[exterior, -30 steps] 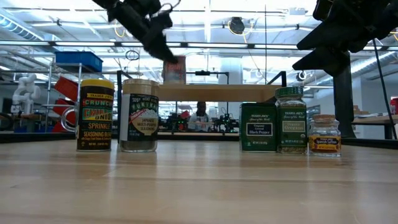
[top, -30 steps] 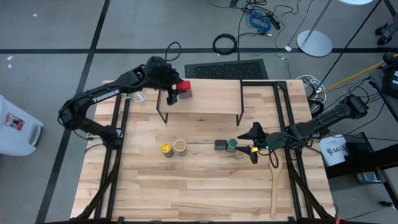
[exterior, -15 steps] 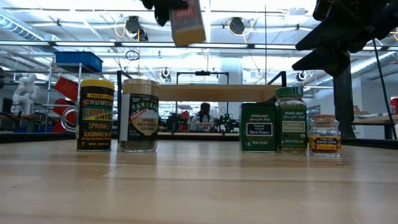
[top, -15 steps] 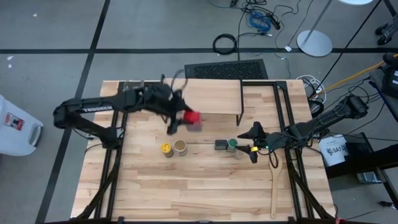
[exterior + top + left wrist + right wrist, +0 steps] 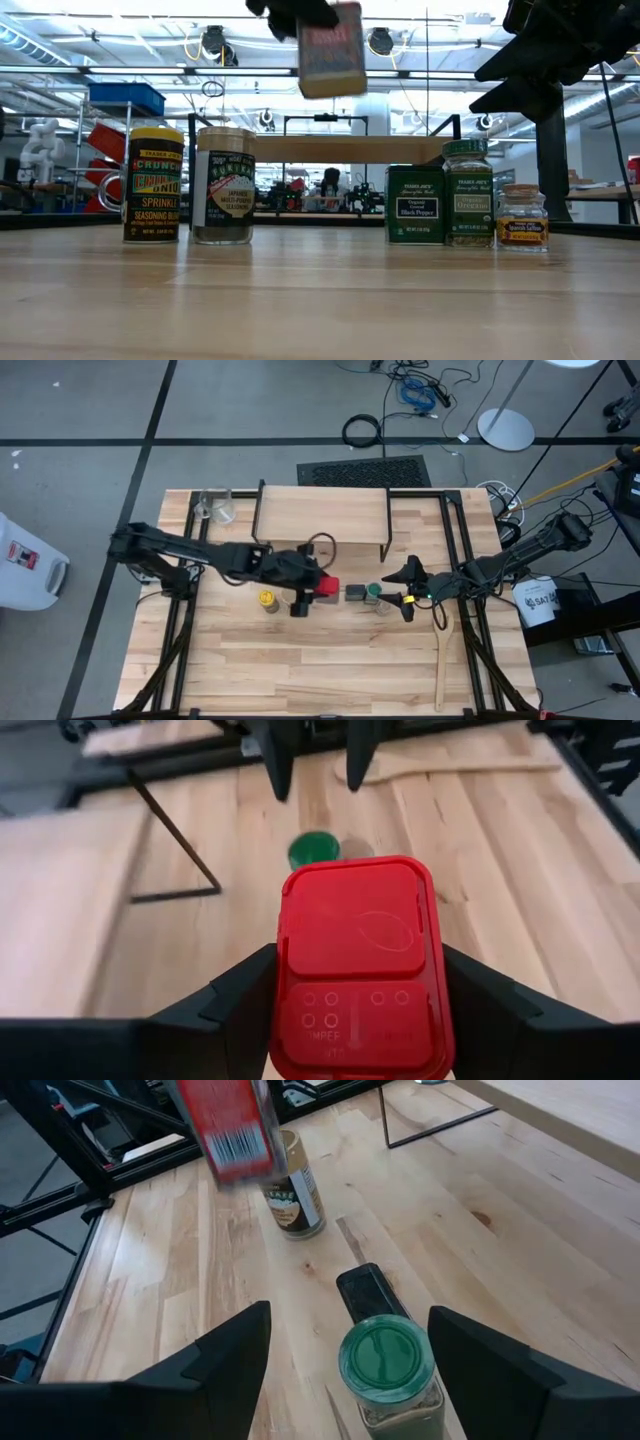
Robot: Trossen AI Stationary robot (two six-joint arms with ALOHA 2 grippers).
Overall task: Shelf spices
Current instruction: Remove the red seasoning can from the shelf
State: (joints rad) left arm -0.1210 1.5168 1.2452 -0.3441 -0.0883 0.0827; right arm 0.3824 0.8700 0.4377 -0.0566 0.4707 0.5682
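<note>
- the left hand [image 5: 312,592] has swung away from the shelf [image 5: 322,517] in the last second and now hangs over the middle of the surface [image 5: 330,660], in front of the shelf, clenched on the red tin [image 5: 327,587]; the left wrist view shows both fingers [image 5: 235,995] pressed to the tin's sides
- a second ago that tin was up at the shelf's left end; now it is carried high in the air, above the row of jars in the low view, so the shelf top is bare again and this reads as a step back for shelving, or a re-placing under way
- the other five spices stand on the surface in front of the shelf: yellow jar [image 5: 267,600] and tan jar [image 5: 289,597] side by side at the left, dark tin [image 5: 355,592], green-lidded jar [image 5: 373,593] and a tiny brown jar [image 5: 521,217] at the right
- the right hand [image 5: 404,588] has not shifted; it waits released, fingers spread, just beside the green-lidded jar
- open room: the gap between the two groups lies under the carried tin, the front half of the surface is bare, and the whole shelf top is free
- edges to mind: the shelf's front lip and thin black legs, the glass cup [image 5: 218,508] at the back left corner, the wooden spatula [image 5: 441,660] near the right edge
</note>
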